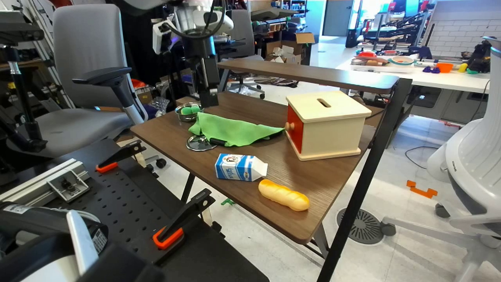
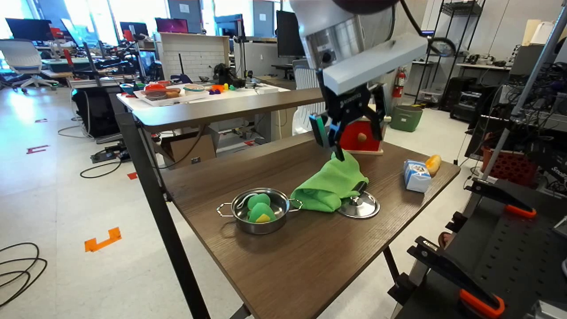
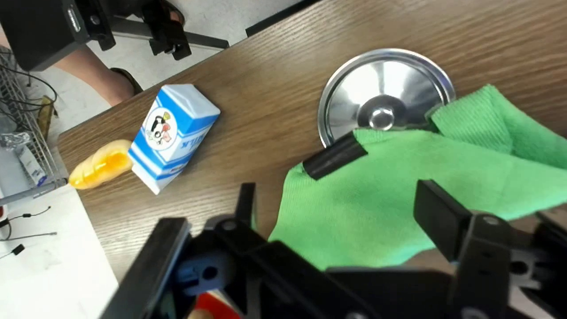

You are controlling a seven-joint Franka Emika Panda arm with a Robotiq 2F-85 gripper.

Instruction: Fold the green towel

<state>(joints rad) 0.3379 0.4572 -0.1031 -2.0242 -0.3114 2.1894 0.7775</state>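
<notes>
The green towel [image 1: 236, 131] lies rumpled on the counter [image 2: 310, 257], its fold not yet made; in an exterior view it sits between the steel pot [image 1: 186, 117] at far left and the wooden box [image 1: 332, 135] at right, with the lid [image 1: 200, 143] at its near left; in the wrist view the towel overlaps part of the lid's rim, and a black handle-like piece [image 3: 335, 156] shows at that same edge, its full extent hidden; the jaws are released, stand well apart with nothing between them, and hang above the towel, apparently clear of it; the material is assessed as thin, light and limp, not fragile, unlikely to slip from a firm pinch, yet liable to bunch or slide on the counter; the raised far edge is judged the best place to take hold, being away from the lid and the black piece; a shallow pinch is advised, as a deep one may gather several layers; the near edge is not recommended, since the lid could be dragged along.
</notes>
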